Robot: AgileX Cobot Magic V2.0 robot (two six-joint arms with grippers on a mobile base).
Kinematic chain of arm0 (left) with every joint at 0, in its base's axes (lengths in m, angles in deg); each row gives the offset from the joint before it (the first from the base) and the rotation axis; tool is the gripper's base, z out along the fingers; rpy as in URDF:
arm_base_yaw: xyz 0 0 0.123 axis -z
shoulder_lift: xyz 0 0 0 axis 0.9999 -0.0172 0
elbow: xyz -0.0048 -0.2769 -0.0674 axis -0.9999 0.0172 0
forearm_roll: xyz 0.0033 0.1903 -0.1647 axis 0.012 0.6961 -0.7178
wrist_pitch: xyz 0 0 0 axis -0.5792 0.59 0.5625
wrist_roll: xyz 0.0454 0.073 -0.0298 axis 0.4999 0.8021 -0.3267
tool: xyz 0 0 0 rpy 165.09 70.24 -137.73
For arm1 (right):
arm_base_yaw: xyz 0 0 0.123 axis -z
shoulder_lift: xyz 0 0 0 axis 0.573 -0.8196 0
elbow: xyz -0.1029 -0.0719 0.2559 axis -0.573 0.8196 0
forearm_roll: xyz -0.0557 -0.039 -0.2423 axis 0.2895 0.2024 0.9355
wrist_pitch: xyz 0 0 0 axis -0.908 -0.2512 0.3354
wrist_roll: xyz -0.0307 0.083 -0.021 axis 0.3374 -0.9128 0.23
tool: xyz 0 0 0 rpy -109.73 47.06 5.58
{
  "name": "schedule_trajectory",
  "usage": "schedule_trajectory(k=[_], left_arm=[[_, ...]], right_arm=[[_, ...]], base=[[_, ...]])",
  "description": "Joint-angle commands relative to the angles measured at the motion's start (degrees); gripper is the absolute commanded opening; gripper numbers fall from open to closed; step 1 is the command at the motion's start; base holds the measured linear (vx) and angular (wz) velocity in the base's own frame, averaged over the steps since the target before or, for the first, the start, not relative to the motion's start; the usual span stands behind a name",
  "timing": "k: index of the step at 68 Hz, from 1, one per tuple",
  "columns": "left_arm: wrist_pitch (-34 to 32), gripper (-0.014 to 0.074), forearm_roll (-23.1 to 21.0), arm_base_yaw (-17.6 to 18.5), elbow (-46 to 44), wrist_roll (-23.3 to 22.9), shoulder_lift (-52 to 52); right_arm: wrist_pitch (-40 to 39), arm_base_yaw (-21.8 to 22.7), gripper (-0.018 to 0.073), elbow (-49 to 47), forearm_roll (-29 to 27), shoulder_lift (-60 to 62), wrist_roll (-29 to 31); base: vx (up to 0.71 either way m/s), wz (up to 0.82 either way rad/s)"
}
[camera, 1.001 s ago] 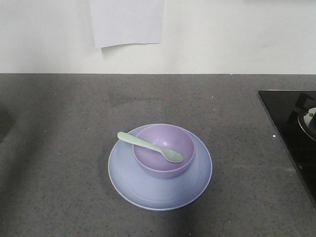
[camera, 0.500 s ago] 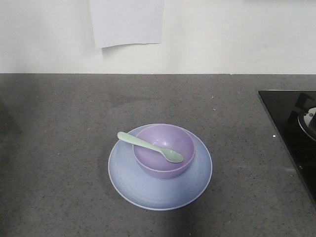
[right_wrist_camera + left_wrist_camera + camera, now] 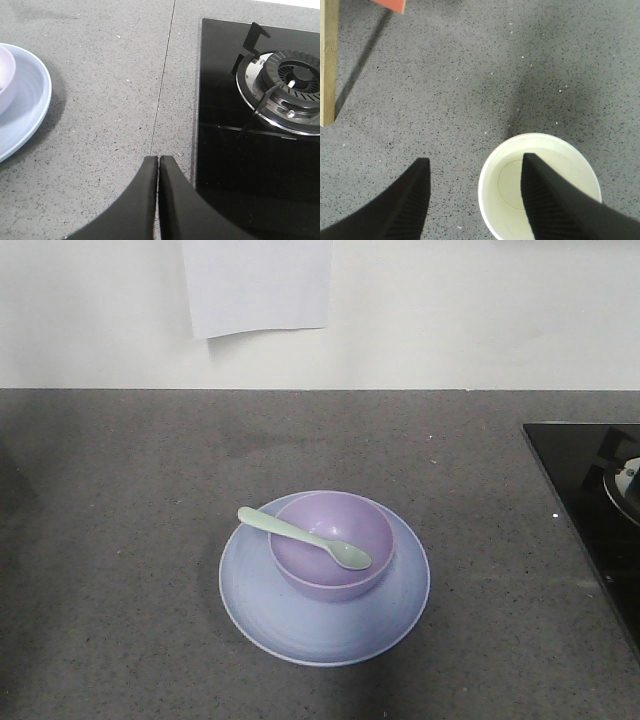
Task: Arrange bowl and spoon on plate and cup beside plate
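Nothing on the plate (image 3: 300, 625) is changing from the earlier views: the bowl (image 3: 333, 540) is sitting on it with the spoon (image 3: 300, 535) lying across its rim, so that part looks done and only the cup remains. The left gripper (image 3: 475, 195) is hanging open over the cup (image 3: 540, 192), one finger (image 3: 410, 200) outside and one (image 3: 545, 200) over its mouth, not yet gripping. The right gripper (image 3: 158, 195) is resting closed and empty. The counter (image 3: 120, 540) is speckled grey stone, with a black stove (image 3: 260, 125) at the right and a white wall (image 3: 480, 310) behind.
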Motion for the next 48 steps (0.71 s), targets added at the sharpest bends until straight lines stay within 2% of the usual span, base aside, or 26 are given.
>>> schedule_trajectory(k=[1,48], left_arm=[[-2.1,0.0398,0.3,-0.1,-1.3,1.4,1.6],[0.2,0.0398,0.2,-0.1,0.0,2.4,-4.5]], right_arm=[[-4.3,0.3,-0.0005,-1.5,0.3,-0.1,0.6],[-4.4,0.3,-0.0005,-1.5,0.2,-0.1,0.6]], base=[[0.00,0.00],[0.00,0.00]])
